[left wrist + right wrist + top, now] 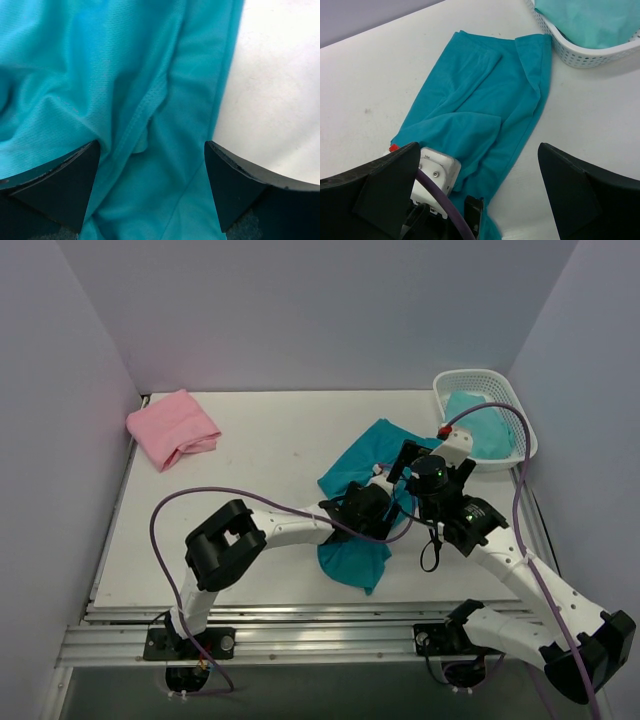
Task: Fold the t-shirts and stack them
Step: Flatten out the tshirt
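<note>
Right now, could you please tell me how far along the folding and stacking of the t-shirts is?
Done: the pink t-shirt lies folded at the far left corner of the table. In hand: the teal t-shirt lies rumpled mid-table, with the open left gripper low over it and the open right gripper higher above. Remaining: folding the teal one and stacking the two; they lie apart.

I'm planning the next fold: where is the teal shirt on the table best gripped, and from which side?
Probably the far end of the teal shirt, nearest the basket: that edge lies flat and uncovered with two free corners, whereas the nearer part is wrinkled beneath the open left gripper. Come down from above at a corner, fingers straddling the edge.
</note>
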You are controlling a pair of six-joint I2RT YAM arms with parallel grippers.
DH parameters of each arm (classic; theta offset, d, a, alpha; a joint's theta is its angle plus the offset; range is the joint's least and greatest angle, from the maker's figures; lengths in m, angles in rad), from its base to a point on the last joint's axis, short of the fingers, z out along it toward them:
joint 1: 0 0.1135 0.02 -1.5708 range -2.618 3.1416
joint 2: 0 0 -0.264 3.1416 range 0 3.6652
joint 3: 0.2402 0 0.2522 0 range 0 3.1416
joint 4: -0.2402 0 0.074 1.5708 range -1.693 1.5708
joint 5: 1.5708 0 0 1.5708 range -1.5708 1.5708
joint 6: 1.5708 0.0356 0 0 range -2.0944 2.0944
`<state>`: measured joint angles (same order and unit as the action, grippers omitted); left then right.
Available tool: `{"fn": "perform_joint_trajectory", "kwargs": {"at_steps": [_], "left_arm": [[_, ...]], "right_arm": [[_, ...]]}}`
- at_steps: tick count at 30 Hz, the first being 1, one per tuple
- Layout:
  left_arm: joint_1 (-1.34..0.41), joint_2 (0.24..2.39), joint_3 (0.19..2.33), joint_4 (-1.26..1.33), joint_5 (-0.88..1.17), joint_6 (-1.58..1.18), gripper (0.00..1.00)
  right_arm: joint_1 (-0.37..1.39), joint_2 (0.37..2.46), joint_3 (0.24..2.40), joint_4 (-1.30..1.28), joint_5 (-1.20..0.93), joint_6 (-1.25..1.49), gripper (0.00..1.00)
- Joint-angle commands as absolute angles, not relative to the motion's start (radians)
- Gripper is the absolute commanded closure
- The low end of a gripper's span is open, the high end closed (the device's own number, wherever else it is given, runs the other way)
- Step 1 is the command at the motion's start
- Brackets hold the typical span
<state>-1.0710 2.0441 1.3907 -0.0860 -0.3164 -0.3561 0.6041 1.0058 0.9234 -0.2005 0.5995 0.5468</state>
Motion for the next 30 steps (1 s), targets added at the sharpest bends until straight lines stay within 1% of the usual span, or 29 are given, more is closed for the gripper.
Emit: {"fn": "perform_joint_trajectory", "kwargs": {"at_steps": [1, 8, 11, 12, 15, 16, 18, 19, 25, 26, 27, 28, 29, 30], "left_arm": [[-1.074, 2.037, 1.463, -0.087, -0.397, -0.321, 0.06], [-1.063, 2.141, 1.517, -0.1, -0.514, -0.324, 0.12], [-1.046, 2.167, 1.522, -0.078, -0.502, -0.327, 0.23], [-1.043, 2.178, 1.525, -0.074, -0.497, -0.328, 0.32], [-1.031, 2.187, 1.526, -0.066, -0.495, -0.334, 0.52], [-1.028, 2.187, 1.523, -0.064, -0.494, -0.344, 0.67], [-1.022, 2.171, 1.516, -0.063, -0.497, -0.362, 0.85], [-1.023, 2.155, 1.508, -0.055, -0.511, -0.367, 0.98], [-1.025, 1.959, 1.416, -0.054, -0.494, -0.379, 0.97], [-1.025, 1.936, 1.408, -0.063, -0.479, -0.376, 0.95], [-1.025, 1.887, 1.404, -0.08, -0.471, -0.368, 0.89], [-1.025, 1.863, 1.398, -0.083, -0.46, -0.364, 0.81], [-1.025, 1.841, 1.391, -0.083, -0.442, -0.357, 0.66], [-1.025, 1.8, 1.372, -0.08, -0.439, -0.353, 0.63]], "right_arm": [[0.612, 1.009, 0.92, -0.206, 0.627, 0.548, 0.0], [0.612, 1.002, 0.914, -0.206, 0.626, 0.546, 0.0], [0.612, 1.005, 0.916, -0.207, 0.629, 0.545, 0.0], [0.612, 1.006, 0.916, -0.207, 0.627, 0.545, 0.0], [0.612, 1.005, 0.916, -0.206, 0.627, 0.545, 0.0], [0.612, 1.005, 0.914, -0.204, 0.629, 0.545, 0.0], [0.611, 1.008, 0.911, -0.201, 0.629, 0.545, 0.0], [0.612, 1.011, 0.911, -0.201, 0.627, 0.545, 0.0], [0.612, 1.019, 0.908, -0.198, 0.624, 0.546, 0.0], [0.612, 1.02, 0.908, -0.196, 0.621, 0.546, 0.0], [0.612, 1.022, 0.908, -0.195, 0.621, 0.546, 0.0], [0.612, 1.022, 0.908, -0.195, 0.62, 0.546, 0.0], [0.612, 1.023, 0.908, -0.192, 0.618, 0.546, 0.0], [0.612, 1.023, 0.907, -0.193, 0.617, 0.548, 0.0]]}}
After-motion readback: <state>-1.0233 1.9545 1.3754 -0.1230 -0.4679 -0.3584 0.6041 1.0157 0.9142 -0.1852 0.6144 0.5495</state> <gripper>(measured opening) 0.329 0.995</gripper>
